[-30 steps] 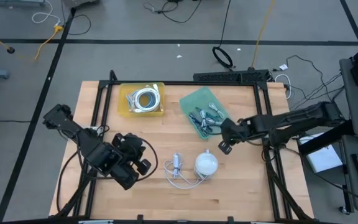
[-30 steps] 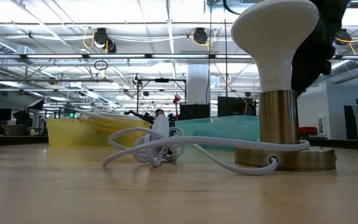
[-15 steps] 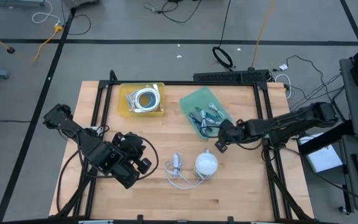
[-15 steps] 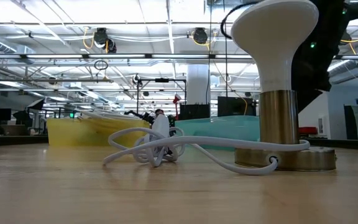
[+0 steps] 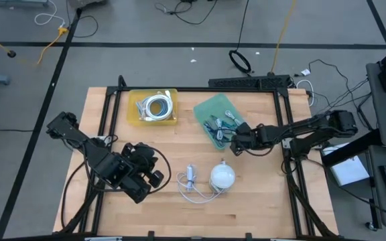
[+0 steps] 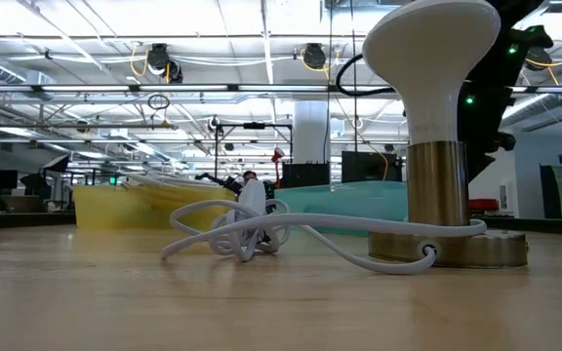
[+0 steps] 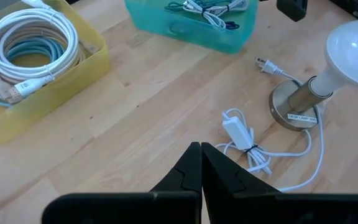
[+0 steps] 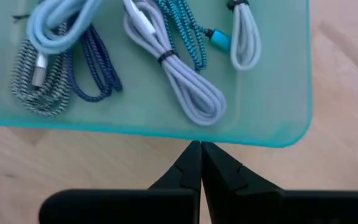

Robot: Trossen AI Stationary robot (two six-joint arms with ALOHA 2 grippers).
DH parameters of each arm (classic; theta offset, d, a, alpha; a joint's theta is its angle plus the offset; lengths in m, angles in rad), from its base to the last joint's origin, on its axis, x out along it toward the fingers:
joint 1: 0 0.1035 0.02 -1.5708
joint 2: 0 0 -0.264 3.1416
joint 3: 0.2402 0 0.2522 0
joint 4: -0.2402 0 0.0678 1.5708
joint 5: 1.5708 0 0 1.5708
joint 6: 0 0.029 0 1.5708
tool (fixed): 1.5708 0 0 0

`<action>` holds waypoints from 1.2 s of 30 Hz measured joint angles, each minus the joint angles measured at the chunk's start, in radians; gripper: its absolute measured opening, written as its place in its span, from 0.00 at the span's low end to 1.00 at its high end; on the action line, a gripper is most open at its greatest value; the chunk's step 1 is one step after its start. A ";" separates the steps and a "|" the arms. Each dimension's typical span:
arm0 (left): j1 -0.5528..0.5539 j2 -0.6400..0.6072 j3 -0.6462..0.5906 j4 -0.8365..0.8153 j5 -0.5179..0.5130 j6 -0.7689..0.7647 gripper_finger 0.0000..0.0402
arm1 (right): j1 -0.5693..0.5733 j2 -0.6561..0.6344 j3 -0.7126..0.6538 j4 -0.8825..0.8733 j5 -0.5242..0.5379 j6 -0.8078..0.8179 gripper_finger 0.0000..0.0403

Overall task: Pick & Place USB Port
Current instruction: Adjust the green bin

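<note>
Several bundled USB cables (image 8: 180, 84) lie in a teal tray (image 8: 272, 118), which stands at the table's far middle (image 5: 208, 109). My right gripper (image 8: 199, 151) is shut and points steeply down, just short of the tray's near right rim (image 5: 235, 144); it holds nothing. In the low view its arm (image 6: 496, 88) shows dark behind the lamp. My left gripper (image 5: 154, 175) hangs shut over the near left of the table, its fingertips (image 7: 201, 152) together and clear of everything.
A yellow tray (image 5: 134, 114) of coiled white and teal cables (image 7: 33, 46) stands at the far left. A white-shaded lamp (image 5: 222, 176) on a brass base (image 7: 294, 112) stands near the middle, its white cord and adapter (image 7: 238, 127) bundled on the wood to its left.
My right gripper has come down and moved toward the far edge and slightly left, up to the teal tray's near rim. It has tipped more steeply downward and has stayed shut.
</note>
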 joint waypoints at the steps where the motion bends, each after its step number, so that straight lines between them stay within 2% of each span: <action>1: 0.000 0.000 0.000 0.000 0.000 0.000 0.00 | -0.009 0.000 0.000 0.018 -0.001 -0.002 0.00; 9: 0.000 0.000 0.000 -0.001 -0.002 0.006 0.00 | -0.111 0.000 0.000 0.074 0.045 -0.051 0.00; 13: 0.000 0.000 0.000 0.000 -0.001 0.005 0.00 | -0.133 -0.029 0.000 0.109 -0.011 -0.060 0.00; 17: -0.010 0.000 0.000 -0.001 -0.002 -0.005 0.00 | -0.082 -0.108 0.000 0.213 -0.091 -0.067 0.00; 21: -0.011 0.000 0.000 0.000 0.000 -0.004 0.00 | -0.021 -0.200 0.002 0.392 -0.147 -0.105 0.00; 24: -0.010 0.000 0.000 -0.007 -0.003 -0.002 0.00 | 0.008 -0.213 0.027 0.425 -0.163 -0.097 0.00; 28: -0.004 0.000 0.000 -0.011 -0.013 0.015 0.00 | 0.020 -0.161 0.063 0.424 -0.193 -0.120 0.00; 32: 0.014 0.000 0.000 -0.011 -0.015 0.034 0.00 | 0.020 -0.059 0.082 0.483 -0.265 -0.128 0.00; 36: 0.026 0.000 0.000 -0.011 -0.012 0.038 0.00 | 0.027 0.048 0.146 0.510 -0.273 -0.147 0.00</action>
